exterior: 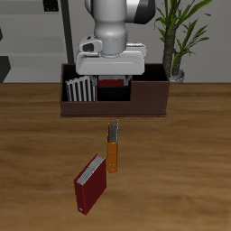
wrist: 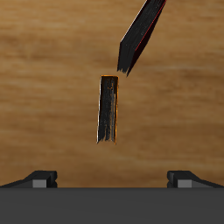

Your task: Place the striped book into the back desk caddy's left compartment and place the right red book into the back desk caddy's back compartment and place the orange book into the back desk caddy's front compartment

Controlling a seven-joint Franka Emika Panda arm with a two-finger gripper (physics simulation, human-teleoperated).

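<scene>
Orange book stands upright on the table, in front of the back desk caddy and well clear of it, dark band on top. Not picked yet. Striped book stands upright in the caddy's left compartment, so that step reads as done. A red block shows in the middle section, about where the back compartment sits, right under the arm; likely the right red book already placed, but the arm blocks most of it, so can't confirm. The other red book lies on the table nearer the front edge, just beside the orange one, corner almost touching it. End effector hangs above the table between caddy and orange book. Wrist view shows both fingertips set wide apart with nothing between them, orange book straight below and the second red book's edge at an angle beside it. My read: two of three done, front compartment left to fill. Next up is descending on the orange book; watch the neighbouring red book's corner during the grasp.
</scene>
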